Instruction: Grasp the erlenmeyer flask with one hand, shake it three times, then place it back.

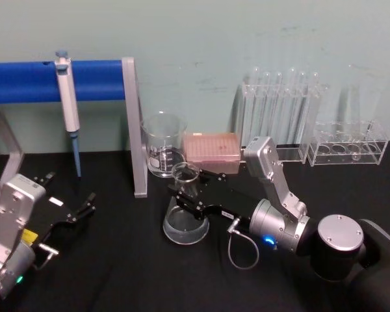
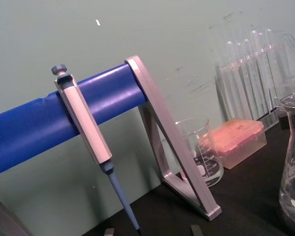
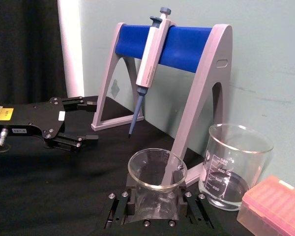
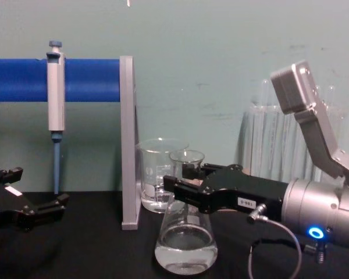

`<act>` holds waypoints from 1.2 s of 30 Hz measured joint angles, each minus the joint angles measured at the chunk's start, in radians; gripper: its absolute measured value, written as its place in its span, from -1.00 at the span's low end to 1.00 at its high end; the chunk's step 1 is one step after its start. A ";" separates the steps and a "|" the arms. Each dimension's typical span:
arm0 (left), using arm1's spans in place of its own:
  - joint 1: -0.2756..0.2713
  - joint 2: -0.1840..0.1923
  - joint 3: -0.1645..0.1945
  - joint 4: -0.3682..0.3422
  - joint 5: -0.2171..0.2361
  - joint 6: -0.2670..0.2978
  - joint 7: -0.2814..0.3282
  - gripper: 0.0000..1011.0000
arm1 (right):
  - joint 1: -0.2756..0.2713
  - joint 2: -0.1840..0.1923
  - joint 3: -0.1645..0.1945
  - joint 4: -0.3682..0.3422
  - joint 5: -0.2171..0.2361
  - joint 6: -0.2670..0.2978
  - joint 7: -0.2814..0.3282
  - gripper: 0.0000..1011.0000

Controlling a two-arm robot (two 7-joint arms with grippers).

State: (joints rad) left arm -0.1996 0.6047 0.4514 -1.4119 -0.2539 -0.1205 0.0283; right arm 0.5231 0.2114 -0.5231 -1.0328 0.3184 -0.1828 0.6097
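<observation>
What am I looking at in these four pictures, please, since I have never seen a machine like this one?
This is a robot with two arms, each ending in a black gripper. One picture comes from a camera on its head, looking down. One comes from its chest, looking across the table, and one comes from each wrist. On the black table stand a flask with some clear liquid, a glass beaker, a pink box, a rack of test tubes and a blue stand with a pipette hanging on it. The right gripper is closed on the flask's neck, while the flask stands upright on the table. The left gripper is open and holds nothing, low at the left side.
</observation>
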 joint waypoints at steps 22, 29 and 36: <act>0.000 0.000 0.000 0.000 0.000 0.000 0.000 0.98 | 0.005 -0.005 -0.005 0.026 -0.004 0.012 0.010 -0.11; 0.000 0.000 0.000 0.000 0.000 0.000 0.000 0.98 | 0.008 -0.006 -0.005 0.033 0.000 0.015 0.012 -0.11; 0.000 0.000 0.000 0.000 0.000 0.000 0.000 0.98 | 0.008 -0.007 -0.004 0.035 0.002 0.023 0.011 -0.11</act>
State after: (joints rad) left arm -0.1995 0.6047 0.4514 -1.4120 -0.2539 -0.1205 0.0283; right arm 0.5312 0.2049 -0.5272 -0.9980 0.3202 -0.1593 0.6210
